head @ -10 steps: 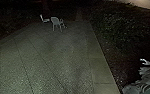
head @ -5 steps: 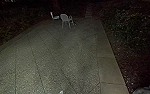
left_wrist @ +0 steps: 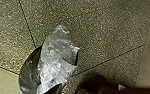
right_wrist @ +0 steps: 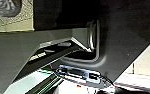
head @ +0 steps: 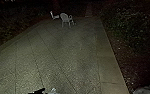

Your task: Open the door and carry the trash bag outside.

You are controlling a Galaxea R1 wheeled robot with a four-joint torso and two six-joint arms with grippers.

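While the left gripper (head: pixel 42 90) is grasping the trash bag (left_wrist: pixel 57 55) inside the patio's edge (head: pixel 108 65), swinging weight may be working the plastic loose.

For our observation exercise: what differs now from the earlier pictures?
The robot seems to have turned left, shifting the head view. At its bottom edge, a black part and more of what looks like the bag have appeared. The chair stayed on the paving.
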